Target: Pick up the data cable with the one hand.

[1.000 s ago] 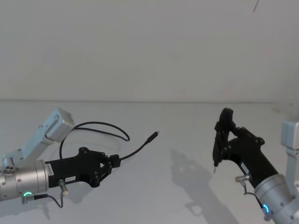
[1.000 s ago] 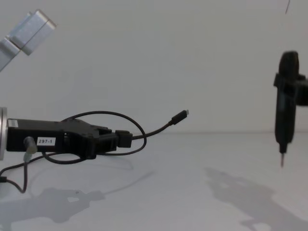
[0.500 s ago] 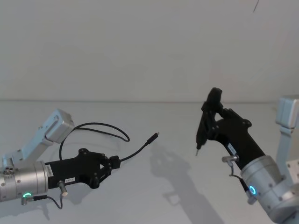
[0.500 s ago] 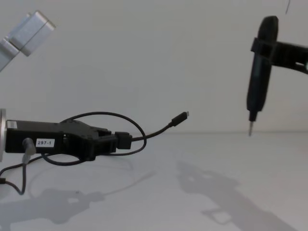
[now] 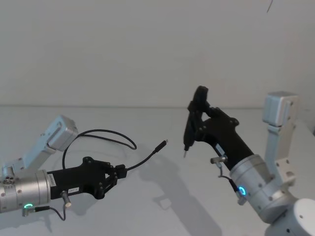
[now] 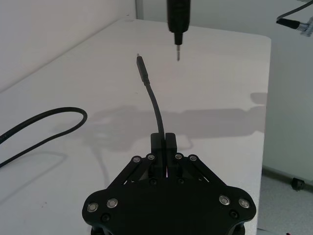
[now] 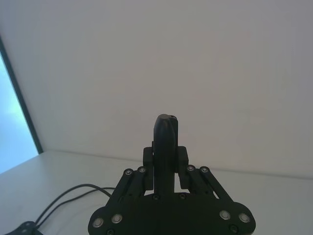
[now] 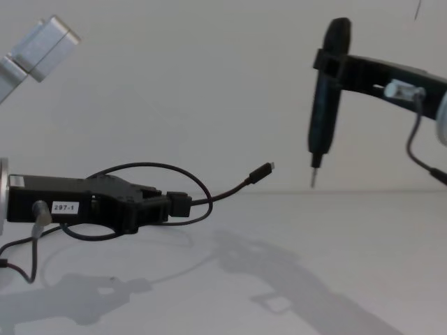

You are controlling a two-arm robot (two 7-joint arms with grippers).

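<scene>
Head view first: the white desk (image 5: 147,206) spreads under both arms. The biggest change is on the right. The right tool (image 5: 197,117), clenched on a pointed black rod (image 5: 190,132), has swung in from the right side toward the middle over the last second. Its metal tip (image 8: 313,177) now hangs in the air near the cable's free end, though not touching it.

The left tool (image 5: 119,171), the one with the "297-1" label, has stayed where it was, low on the left and reaching right, toward the middle. Its jaws are closed tight on the data cable (image 5: 106,132), a short way back from the plug (image 5: 161,144).

From the chest view, the cable seems to be clear of the desk. Its loop curls back over the tool's body, and the plug end arches right and up, throwing a shadow below.

The pick-up itself looks done, so the left tool's part is mostly to keep its grip. With the rod tip now this close, the springy plug end could be knocked aside.
</scene>
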